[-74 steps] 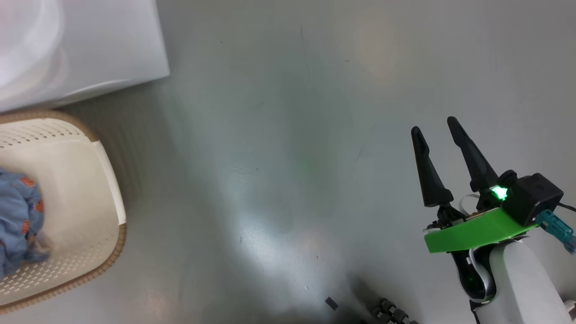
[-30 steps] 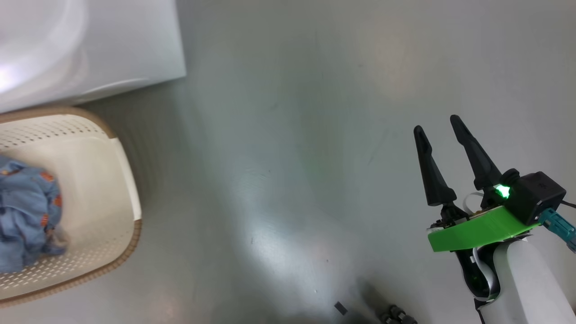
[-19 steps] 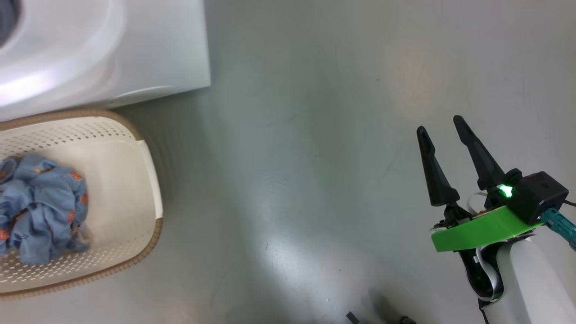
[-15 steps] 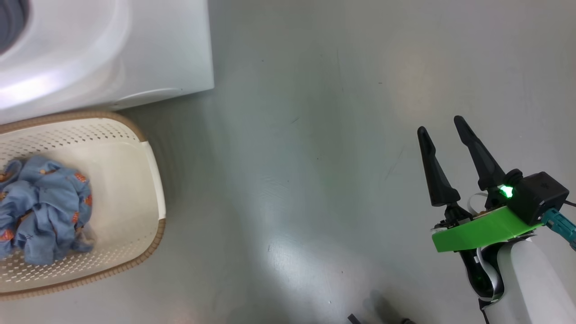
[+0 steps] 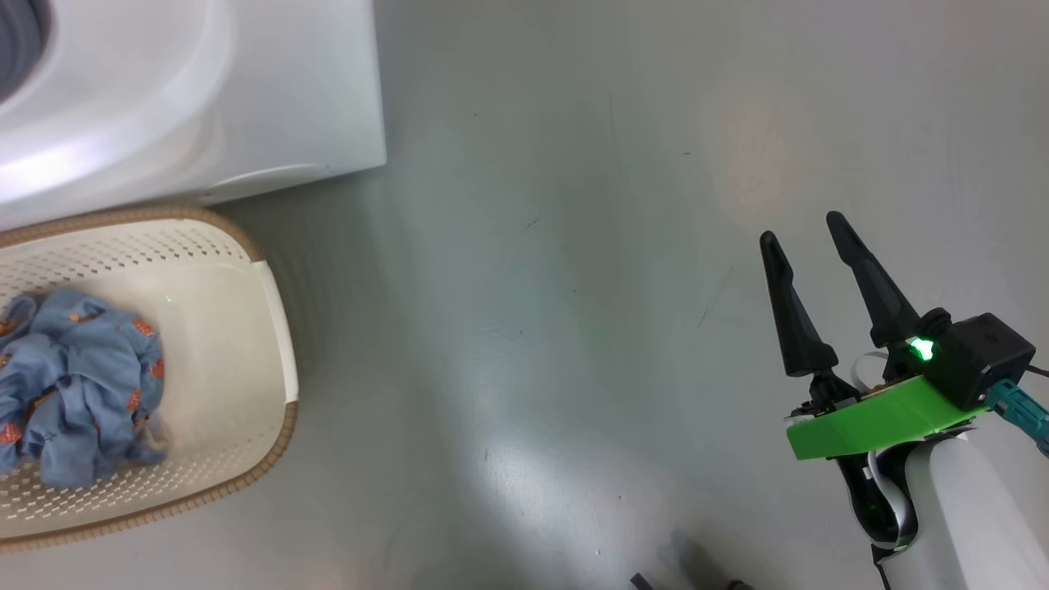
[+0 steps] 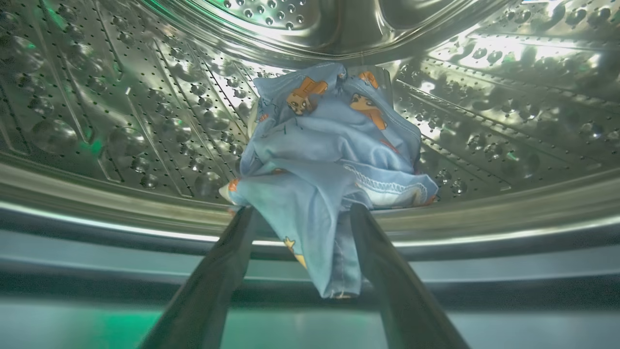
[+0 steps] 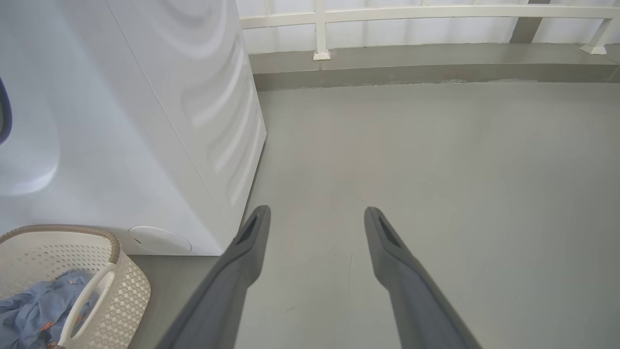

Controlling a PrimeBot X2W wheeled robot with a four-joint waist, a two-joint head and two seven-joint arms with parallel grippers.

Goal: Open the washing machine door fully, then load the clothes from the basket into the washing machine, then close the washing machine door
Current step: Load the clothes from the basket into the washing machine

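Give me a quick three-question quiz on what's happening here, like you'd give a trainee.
1. True or false: the basket is empty.
2. Where does the blue garment in the left wrist view lie? A) in the washer drum, a tail hanging over its lip; B) in the basket; C) on top of the washer.
3. What does the right gripper hold?

Key: 1. False, a blue bundle lies in it. 2. A. 3. Nothing; it is open above the floor.

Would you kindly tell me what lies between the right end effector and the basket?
Only bare grey floor lies between the right end effector and the basket, as the head view shows.
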